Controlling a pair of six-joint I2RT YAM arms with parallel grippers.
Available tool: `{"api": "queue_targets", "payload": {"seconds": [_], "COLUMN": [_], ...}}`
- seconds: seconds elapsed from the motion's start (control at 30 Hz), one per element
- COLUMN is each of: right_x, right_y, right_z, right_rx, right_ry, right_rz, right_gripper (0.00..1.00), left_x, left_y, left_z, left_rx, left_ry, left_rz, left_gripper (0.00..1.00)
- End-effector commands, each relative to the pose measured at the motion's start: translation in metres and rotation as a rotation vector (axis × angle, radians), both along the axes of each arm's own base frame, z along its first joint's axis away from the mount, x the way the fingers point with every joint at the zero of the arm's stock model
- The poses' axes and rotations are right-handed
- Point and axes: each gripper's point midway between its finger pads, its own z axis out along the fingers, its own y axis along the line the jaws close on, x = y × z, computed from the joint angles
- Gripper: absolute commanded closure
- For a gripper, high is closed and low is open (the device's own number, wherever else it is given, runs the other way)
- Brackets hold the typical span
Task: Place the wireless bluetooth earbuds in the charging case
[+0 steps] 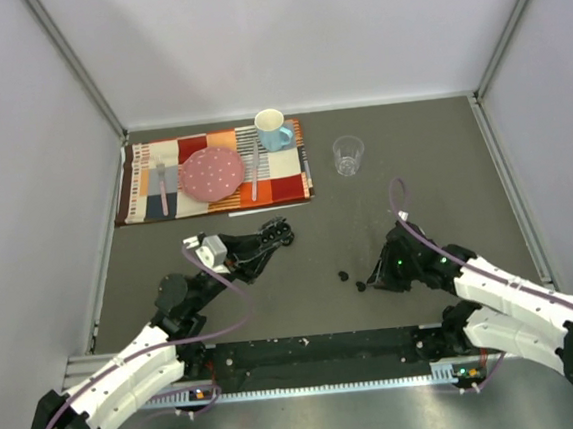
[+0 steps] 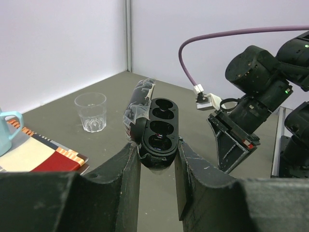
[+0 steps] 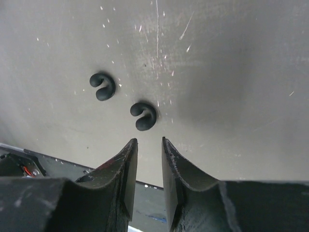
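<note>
earbuds [image 3: 143, 116] just beyond right pincer [image 3: 148, 141]
tips narrowly parted, empty — left pincer [image 2: 157, 145] pinches the charging case [image 2: 160, 126]

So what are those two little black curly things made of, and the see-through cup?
The earbuds look like soft matte rubber or silicone: they are dull black with no sharp glints, though hard plastic is possible. The cup looks like clear glass or clear plastic: the table shows through it and its rim catches light. I cannot tell which.
</note>
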Motion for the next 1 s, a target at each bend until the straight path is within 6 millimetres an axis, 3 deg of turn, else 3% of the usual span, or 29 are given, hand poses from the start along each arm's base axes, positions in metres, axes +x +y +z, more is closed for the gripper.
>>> {"api": "queue_targets", "payload": {"seconds": [0.0, 0.97], "right_x": [0.014, 0.018], "right_y": [0.003, 0.01], "right_z": [0.001, -0.028], "right_rx": [0.017, -0.019], "right_ry": [-0.039, 0.008], "right_rz": [-0.001, 0.061], "right_gripper": [0.74, 0.82], "left_x": [-0.006, -0.005], "left_y": [-0.001, -0.005], "left_z": [0.012, 0.01], "left_rx": [-0.029, -0.023], "left_ry": [-0.028, -0.013], "left_rz": [-0.027, -0.039], "left_gripper": [1.0, 1.0]}}
